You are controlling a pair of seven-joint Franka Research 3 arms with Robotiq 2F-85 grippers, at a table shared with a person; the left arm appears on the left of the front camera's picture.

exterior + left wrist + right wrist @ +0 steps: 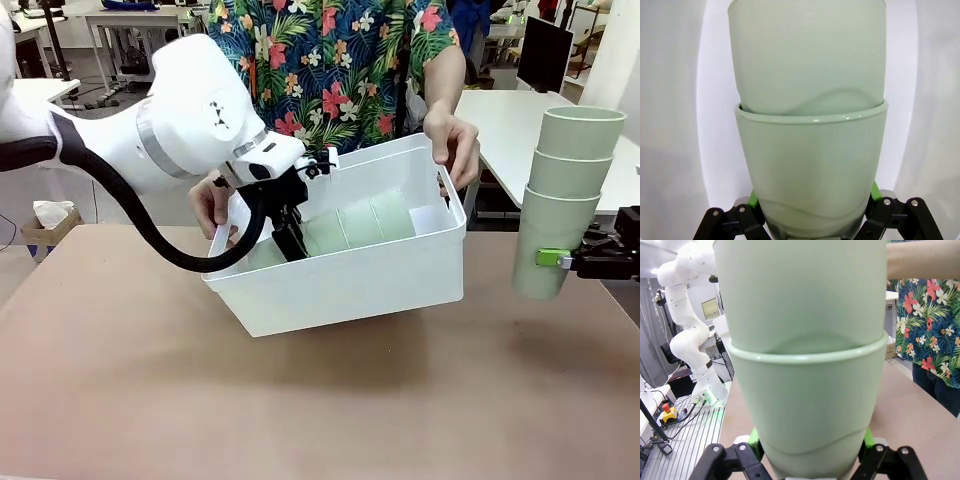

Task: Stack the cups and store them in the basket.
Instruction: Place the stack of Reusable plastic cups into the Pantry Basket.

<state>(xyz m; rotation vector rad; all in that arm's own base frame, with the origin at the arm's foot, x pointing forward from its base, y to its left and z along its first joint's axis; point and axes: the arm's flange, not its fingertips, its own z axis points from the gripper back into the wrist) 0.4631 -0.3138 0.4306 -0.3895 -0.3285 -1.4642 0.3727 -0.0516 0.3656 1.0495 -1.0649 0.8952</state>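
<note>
The white basket point(350, 285) is tipped toward me, a person's hands point(455, 140) gripping its left and right ends. Inside it a stack of three pale green cups point(360, 222) lies on its side. My left gripper point(290, 238) reaches into the basket and is shut on that stack's bottom cup. The left wrist view has this cup point(810, 170) between the green pads point(753, 200), another cup nested in it and the basket's white floor behind. At the table's right edge, my right gripper point(560, 259) is shut on the lowest cup of a second upright stack of three cups point(565, 200), shown close up as cups point(807, 405).
The brown table point(300, 400) stretches bare in front of the basket. The person in a flowered shirt point(330, 60) stands at the far side. A white table point(510, 120) stands behind the right stack. In the right wrist view the flowered shirt point(927, 335) is at right.
</note>
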